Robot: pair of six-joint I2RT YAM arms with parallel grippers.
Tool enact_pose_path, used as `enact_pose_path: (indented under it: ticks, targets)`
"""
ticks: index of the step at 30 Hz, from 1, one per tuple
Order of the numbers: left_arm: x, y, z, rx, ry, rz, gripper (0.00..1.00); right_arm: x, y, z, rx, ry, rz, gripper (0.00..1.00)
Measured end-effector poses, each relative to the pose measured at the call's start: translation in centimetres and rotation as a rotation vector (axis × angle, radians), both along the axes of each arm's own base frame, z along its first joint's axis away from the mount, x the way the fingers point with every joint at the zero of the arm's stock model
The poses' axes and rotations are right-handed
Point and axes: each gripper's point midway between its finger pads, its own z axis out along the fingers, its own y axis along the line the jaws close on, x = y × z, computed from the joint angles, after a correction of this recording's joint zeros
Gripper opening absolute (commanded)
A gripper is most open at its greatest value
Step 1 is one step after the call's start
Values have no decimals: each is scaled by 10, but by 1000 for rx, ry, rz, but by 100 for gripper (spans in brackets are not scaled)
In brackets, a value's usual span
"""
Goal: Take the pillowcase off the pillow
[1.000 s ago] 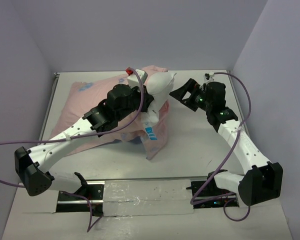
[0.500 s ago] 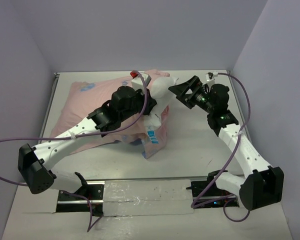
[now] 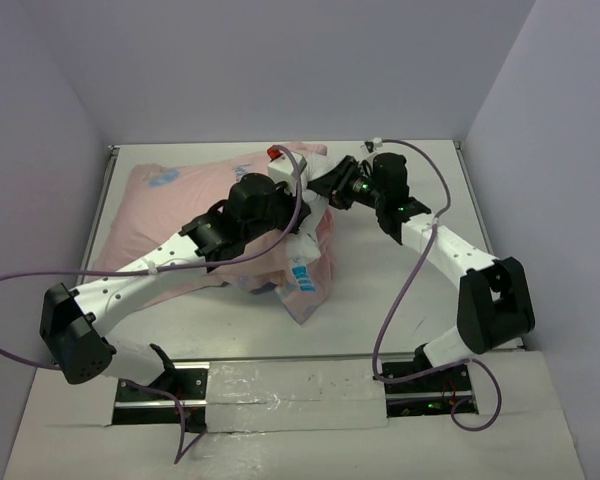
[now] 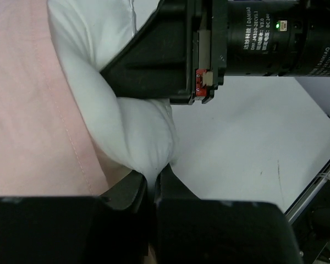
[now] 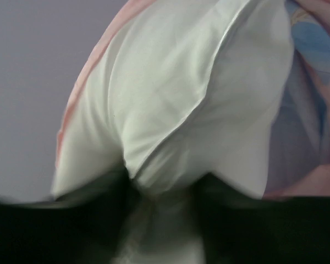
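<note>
The pale pink pillowcase (image 3: 170,215) lies across the table's left half, and its blue printed side (image 3: 302,275) hangs at the front. A corner of the white pillow (image 4: 137,132) sticks out of its right end. My left gripper (image 4: 154,179) is shut on a pinch of that white fabric; the pink pillowcase (image 4: 33,110) lies just to its left. My right gripper (image 5: 159,192) is closing on a bunched fold of the pillow (image 5: 181,82), with the pillowcase (image 5: 311,77) at the right edge. In the top view the left gripper (image 3: 302,195) and the right gripper (image 3: 322,190) meet at this corner.
The table (image 3: 400,290) is boxed in by walls at the left, back and right. A metal rail (image 3: 98,210) runs along its left edge. A taped strip (image 3: 290,395) lies between the arm bases at the front. Purple cables loop off both arms.
My right arm swung left onto the exposed pillow corner and its jaws began closing from wide open. My left arm shifted slightly, still pinching the pillow.
</note>
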Motion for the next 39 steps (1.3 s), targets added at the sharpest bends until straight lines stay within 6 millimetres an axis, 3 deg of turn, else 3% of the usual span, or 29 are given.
enact_pose_path:
  ticks: [1,5,6,7,8,9,14,16,19,22,25,29,32,35,39]
  targets:
    - [1,0,-3,10,1,1,0,1,7,-1,20,1,15,0]
    - [0,4,-13,50,16,3,2,0,21,-7,86,14,46,0]
    - [0,4,-14,54,18,4,17,0,21,-7,92,12,44,0]
    - [0,5,-15,57,20,10,53,1,20,-5,93,7,34,0]
    - [0,6,-15,61,18,14,66,3,17,-4,89,1,20,0]
    - [-1,5,-11,47,22,15,99,6,14,-4,80,-3,-2,0]
    - [-21,9,28,-80,10,31,99,20,-29,-5,16,12,-201,0]
    - [-30,23,35,-136,18,62,99,18,-61,-2,0,7,-328,0]
    - [-43,45,27,-186,58,110,99,18,-130,1,-38,-11,-590,0]
    - [-48,54,8,-198,111,148,99,13,-193,9,-81,-41,-846,0]
    - [-52,54,-24,-168,181,156,99,-6,-228,16,-105,-76,-1009,0]
    - [-70,38,-77,-81,292,82,99,-19,-240,23,-122,-97,-1063,0]
    - [-92,10,-107,-16,341,-19,99,-19,-238,19,-135,-84,-1054,0]
    - [-107,-18,-122,-5,353,-107,99,-19,-234,13,-141,-65,-1031,0]
    - [-107,-44,-130,-38,333,-140,99,-21,-225,8,-140,-40,-992,0]
